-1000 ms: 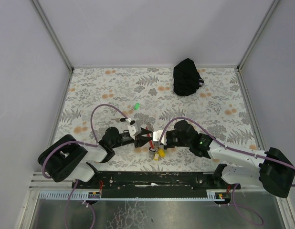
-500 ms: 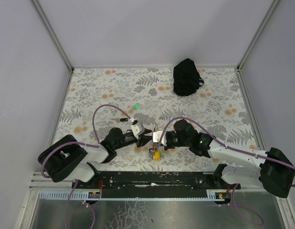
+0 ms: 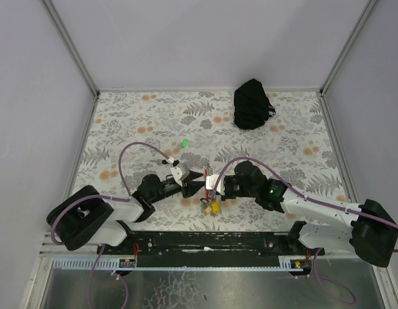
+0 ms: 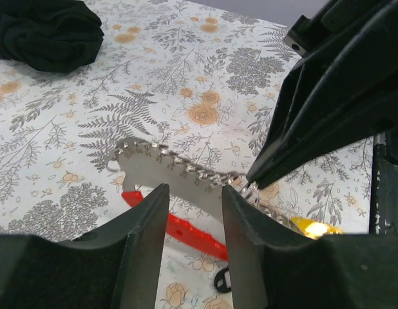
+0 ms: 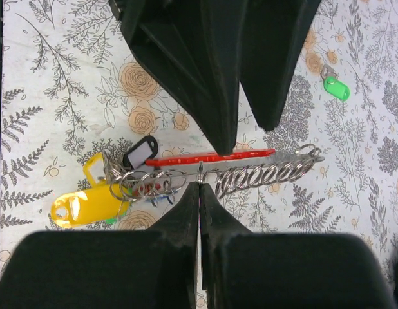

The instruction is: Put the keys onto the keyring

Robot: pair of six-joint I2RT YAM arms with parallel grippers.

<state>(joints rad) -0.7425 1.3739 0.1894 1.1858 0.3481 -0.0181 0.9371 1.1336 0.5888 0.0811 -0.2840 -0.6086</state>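
**Status: keyring held, no key threaded yet**

1. Right end effector (image 5: pixel 199 187): I read its fingers as together, pinched on the silvery chain (image 5: pixel 263 174) of the keyring (image 5: pixel 151 183). The left wrist view agrees, showing its tip meeting the chain.
2. Left end effector (image 4: pixel 194 193): the fingers stand apart, both on the same side of the chain, gripping nothing that I can see. The tips sit just above the red strap (image 5: pixel 212 156).
3. The keyring is held above the worktop (image 3: pixel 141 116) between the two arms, near the front edge, with its yellow tag (image 5: pixel 83 206) trailing toward the bases.
4. The green key (image 5: pixel 336 89) lies loose on the worktop, well apart from the keyring and beyond the left end effector. No finger touches it.
5. Blue key: I cannot locate it with confidence. A speck of blue shows under the rings, too small to identify.

Assessment: the task is at an early stage. The ring is being secured and presented. Picking up the green key and threading it both remain, and the blue key's status is unconfirmed.
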